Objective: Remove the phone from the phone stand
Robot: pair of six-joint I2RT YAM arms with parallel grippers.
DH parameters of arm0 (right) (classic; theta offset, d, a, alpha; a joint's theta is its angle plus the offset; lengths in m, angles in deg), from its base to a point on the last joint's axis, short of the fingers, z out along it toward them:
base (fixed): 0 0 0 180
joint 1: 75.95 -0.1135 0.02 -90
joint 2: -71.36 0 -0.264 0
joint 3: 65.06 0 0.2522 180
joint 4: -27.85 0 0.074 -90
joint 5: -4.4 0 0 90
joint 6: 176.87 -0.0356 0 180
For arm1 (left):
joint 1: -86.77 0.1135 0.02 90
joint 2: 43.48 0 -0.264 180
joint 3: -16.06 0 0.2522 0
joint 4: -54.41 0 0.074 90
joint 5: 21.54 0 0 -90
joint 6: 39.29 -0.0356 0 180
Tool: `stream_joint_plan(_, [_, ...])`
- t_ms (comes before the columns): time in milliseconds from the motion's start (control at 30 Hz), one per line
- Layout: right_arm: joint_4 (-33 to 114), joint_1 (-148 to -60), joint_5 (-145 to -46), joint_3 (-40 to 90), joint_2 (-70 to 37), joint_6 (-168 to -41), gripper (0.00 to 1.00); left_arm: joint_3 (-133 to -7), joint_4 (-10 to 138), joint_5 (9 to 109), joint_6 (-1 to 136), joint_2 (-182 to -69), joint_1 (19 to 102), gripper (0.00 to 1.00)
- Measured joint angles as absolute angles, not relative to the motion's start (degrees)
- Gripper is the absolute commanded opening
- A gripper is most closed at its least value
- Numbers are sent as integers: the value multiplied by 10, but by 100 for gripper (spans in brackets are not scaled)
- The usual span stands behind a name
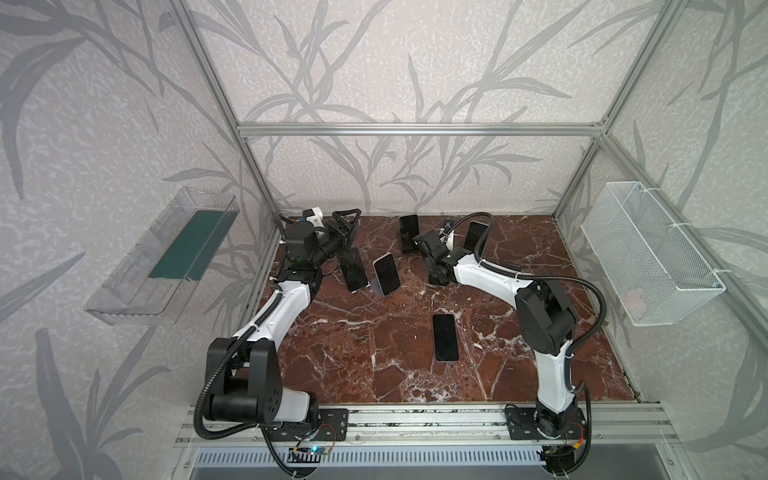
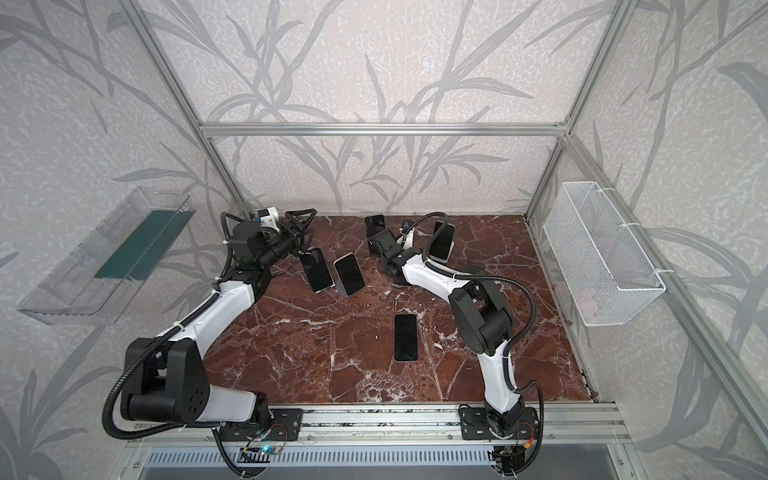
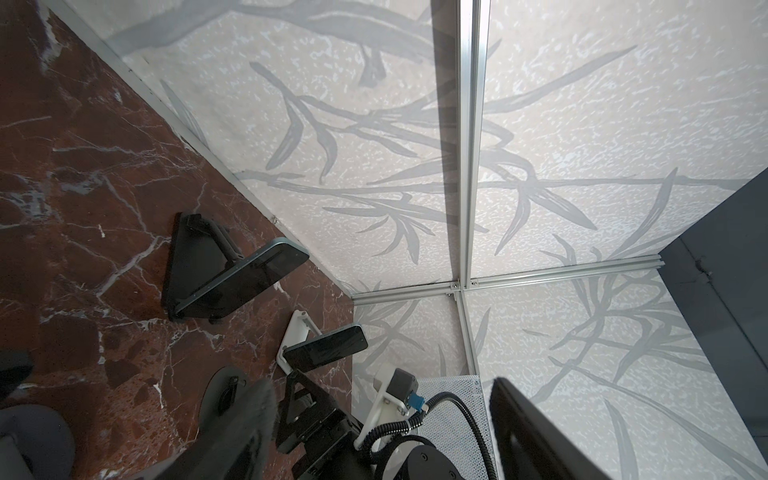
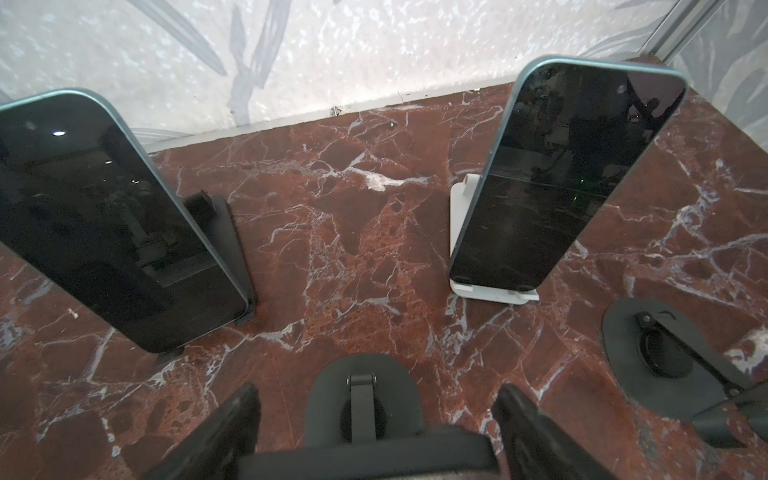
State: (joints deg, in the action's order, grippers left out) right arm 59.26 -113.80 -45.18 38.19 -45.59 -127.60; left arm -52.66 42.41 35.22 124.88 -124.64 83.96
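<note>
Several dark-screened phones lean on stands on the marble table. One phone (image 1: 408,232) (image 4: 104,224) rests on a black stand (image 4: 224,232). Another phone (image 1: 476,235) (image 4: 561,178) rests on a white stand (image 4: 490,293). Two more phones (image 1: 353,270) (image 1: 386,274) stand left of centre. A phone (image 1: 445,336) lies flat in the middle. My right gripper (image 4: 374,399) (image 1: 419,241) is open over an empty dark grey stand (image 4: 361,395), whose top plate spans the gap between the fingers. My left gripper (image 1: 347,222) hovers open and empty at the back left, above the leftmost phone's top.
A second empty round-based stand (image 4: 652,365) sits right of the right gripper. A clear bin (image 1: 162,257) hangs on the left wall and a white mesh basket (image 1: 648,257) on the right wall. Aluminium posts and the back wall close off the table.
</note>
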Motion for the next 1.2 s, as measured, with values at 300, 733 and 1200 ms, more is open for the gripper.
stream_joint_plan(300, [574,-1135,-467,372,-456,-1272,75,-527,418,349,1256,-1247,842,81])
stream_joint_plan(733, [514,-1127,-480,348,-455,-1251,67,-527,415,340,1260,-1254,842,78])
stream_joint_plan(1200, [503,-1120,-548,313,-417,-1204,65,-527,415,338,1260,-1256,842,78])
